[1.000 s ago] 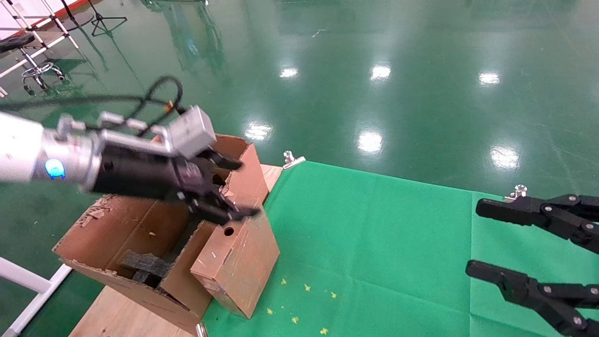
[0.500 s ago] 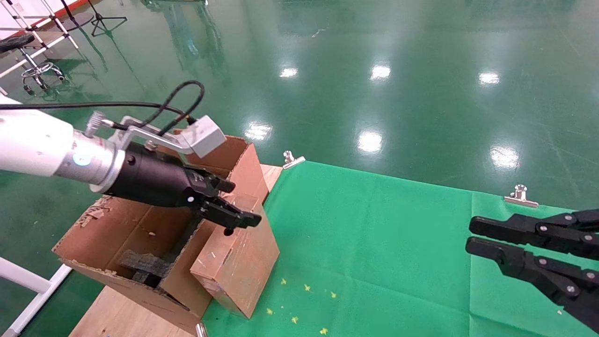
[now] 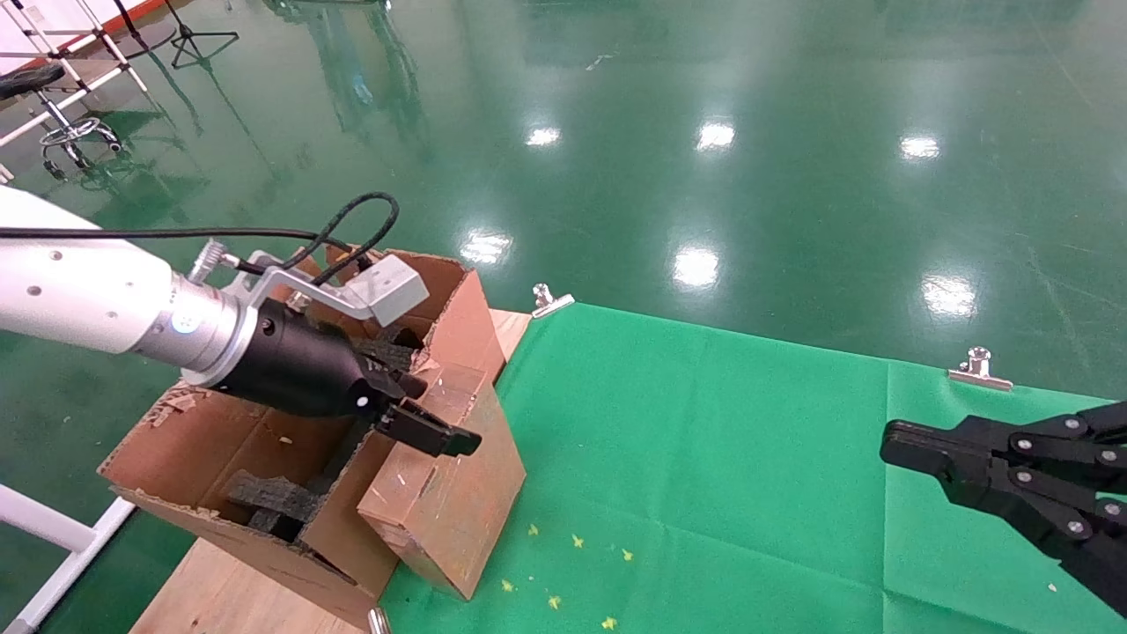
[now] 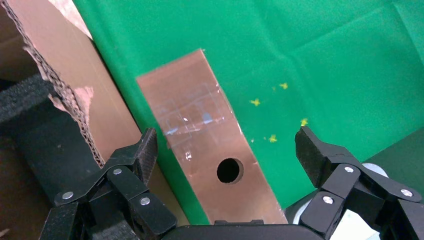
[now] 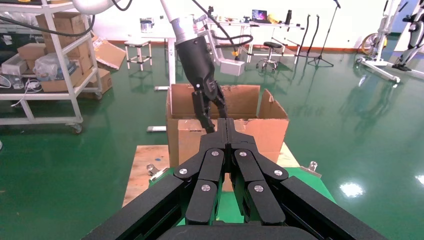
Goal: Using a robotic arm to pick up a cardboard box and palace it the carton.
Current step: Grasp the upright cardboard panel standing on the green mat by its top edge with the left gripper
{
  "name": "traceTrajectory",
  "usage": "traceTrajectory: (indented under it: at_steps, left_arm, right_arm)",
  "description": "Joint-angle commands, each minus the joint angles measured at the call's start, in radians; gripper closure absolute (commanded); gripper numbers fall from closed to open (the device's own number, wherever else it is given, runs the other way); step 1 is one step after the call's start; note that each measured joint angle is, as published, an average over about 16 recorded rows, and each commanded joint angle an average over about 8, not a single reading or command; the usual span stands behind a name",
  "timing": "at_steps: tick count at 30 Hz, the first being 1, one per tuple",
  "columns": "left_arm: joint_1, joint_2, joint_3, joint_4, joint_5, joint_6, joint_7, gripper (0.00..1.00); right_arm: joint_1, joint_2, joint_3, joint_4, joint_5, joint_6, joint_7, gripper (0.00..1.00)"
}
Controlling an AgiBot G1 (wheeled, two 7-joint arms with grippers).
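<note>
L: my robotic arm (image 3: 106,304) stretched forward, left gripper (image 4: 225,150) angled down, fingers spread wide | R: right gripper (image 3: 916,445) low at my side, fingers pressed together

Head overview; two close wrist views

Floor (image 3: 792,106): glossy green, with bright ceiling-light reflections from 11 to 2 o'clock. Green cloth (image 3: 704,458): spread over the work surface at 5 o'clock, held by metal clips (image 3: 979,368) along its far edge. Stool (image 3: 62,132) and tripod stand (image 3: 189,35): at 10 o'clock. Metal shelf rack (image 5: 50,55): carries cardboard boxes. White wall (image 5: 360,20): behind a long desk (image 5: 260,22).
</note>
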Motion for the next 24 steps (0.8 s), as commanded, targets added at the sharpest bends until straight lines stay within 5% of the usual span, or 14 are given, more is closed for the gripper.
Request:
traceTrajectory:
  at_steps: [1, 12, 17, 20, 24]
  left_arm:
    - [0.004, -0.003, 0.01, 0.0, -0.005, -0.004, -0.009, 0.0]
    - [-0.003, 0.021, 0.078, -0.002, 0.031, -0.004, -0.004, 0.0]
    - [-0.015, 0.029, 0.101, -0.001, 0.049, -0.003, 0.005, 0.02]
    - [-0.019, 0.031, 0.108, -0.001, 0.054, -0.003, 0.006, 0.34]
    - [-0.021, 0.031, 0.109, -0.001, 0.055, -0.003, 0.006, 0.84]
  right_arm:
    - [0.0, 0.0, 0.0, 0.0, 0.0, 0.0, 0.0, 1.0]
    - [0.0, 0.0, 0.0, 0.0, 0.0, 0.0, 0.0, 0.98]
    - [0.0, 0.0, 0.0, 0.0, 0.0, 0.0, 0.0, 0.35]
    - [0.0, 0.0, 0.0, 0.0, 0.0, 0.0, 0.0, 0.0]
    - [0.0, 0.0, 0.0, 0.0, 0.0, 0.0, 0.0, 0.0]
